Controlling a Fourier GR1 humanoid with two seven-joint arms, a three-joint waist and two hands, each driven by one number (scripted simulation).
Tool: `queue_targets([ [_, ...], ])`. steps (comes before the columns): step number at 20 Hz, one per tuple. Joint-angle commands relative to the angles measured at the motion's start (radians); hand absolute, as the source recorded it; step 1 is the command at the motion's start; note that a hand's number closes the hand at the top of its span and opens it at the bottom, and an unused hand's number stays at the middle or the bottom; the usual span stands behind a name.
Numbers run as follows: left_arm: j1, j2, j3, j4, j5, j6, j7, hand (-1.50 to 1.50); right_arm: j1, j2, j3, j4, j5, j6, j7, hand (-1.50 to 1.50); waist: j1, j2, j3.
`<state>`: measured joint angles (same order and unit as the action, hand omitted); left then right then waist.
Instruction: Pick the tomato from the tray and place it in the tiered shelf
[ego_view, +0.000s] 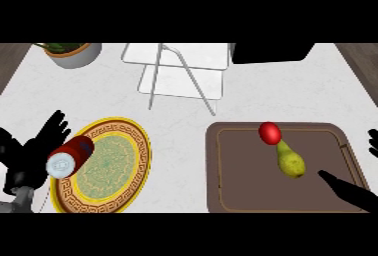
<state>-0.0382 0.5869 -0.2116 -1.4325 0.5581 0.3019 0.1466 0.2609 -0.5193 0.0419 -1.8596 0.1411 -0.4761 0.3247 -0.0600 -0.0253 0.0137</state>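
Here, nearest the view's lower edge, the right hand (353, 195) comes in at about five o'clock, its dark fingers straight and holding nothing, one fingertip reaching onto the brown tray (230, 200) from the tray's near right corner; another dark bit of the same hand shows at the right border around three o'clock. At about eight o'clock the left hand (33, 150) rests open with fingers up, just beside a red can (69, 156) that lies on its side over the near left rim of the gold-patterned plate (111, 167). On the tray, the yellow-green pear (291, 161) lies at roughly four o'clock from centre, and touching its narrow far end sits the tomato (269, 132), close to the tray's far edge and well apart from the right hand. Farther off, at twelve o'clock, stands the white wire tiered shelf (179, 75), with a potted plant (70, 51) at eleven o'clock and a black box (272, 52) at one o'clock. The tomato is probably light, smooth and a little soft, so it may roll or bruise; a hold round its middle, thumb against fingers from the side away from the pear, seems safest
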Motion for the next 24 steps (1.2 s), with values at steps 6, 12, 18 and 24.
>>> queue_targets([
  [6, 0.028, -0.049, -0.051, 0.046, -0.006, -0.042, 0.027, 0.0, 0.028, -0.137, 0.129, -0.367, 0.161, 0.114, 0.513, -1.5, 0.044, 0.029, -0.023],
  [12, -0.014, -0.095, -0.095, 0.045, -0.051, -0.023, 0.036, 0.0, -0.204, -0.15, 0.153, -0.384, 0.296, 0.183, 0.928, -1.5, 0.075, 0.036, -0.024],
  [18, -0.041, -0.113, -0.101, 0.067, -0.059, -0.041, 0.055, 0.0, -0.382, -0.052, 0.246, -0.194, 0.428, 0.252, 1.062, -1.5, 0.099, 0.04, -0.021],
  [24, -0.031, -0.118, -0.087, 0.083, -0.067, -0.047, 0.05, 0.0, -0.495, 0.069, 0.271, -0.059, 0.452, 0.339, 1.158, -1.5, 0.091, 0.034, -0.019],
])
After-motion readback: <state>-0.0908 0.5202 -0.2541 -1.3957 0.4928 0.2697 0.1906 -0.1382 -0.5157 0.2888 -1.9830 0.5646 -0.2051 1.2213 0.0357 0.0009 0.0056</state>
